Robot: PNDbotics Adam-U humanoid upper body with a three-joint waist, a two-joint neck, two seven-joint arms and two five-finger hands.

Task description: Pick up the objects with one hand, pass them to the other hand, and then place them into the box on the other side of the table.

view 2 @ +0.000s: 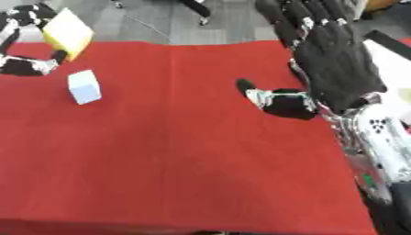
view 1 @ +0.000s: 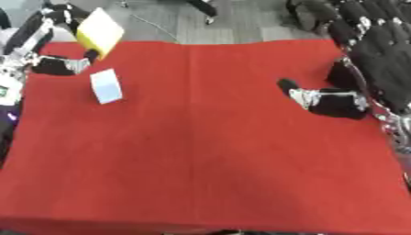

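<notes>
left eye view: left hand [view 1: 60, 62] grasps yellow block [view 1: 99, 31] above far-left corner of red tablecloth [view 1: 201, 160]; pale blue block [view 1: 106, 85] lies just nearer on cloth | right eye view: right hand [view 2: 337, 64] raised over cloth's right edge, fingers straight, holding nothing

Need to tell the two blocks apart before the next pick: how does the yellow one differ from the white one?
The yellow block is larger and held up in the left robot hand at the table's far left corner; the white block is smaller, paler and lies free on the red cloth. Both are boxy and sit tilted.
</notes>
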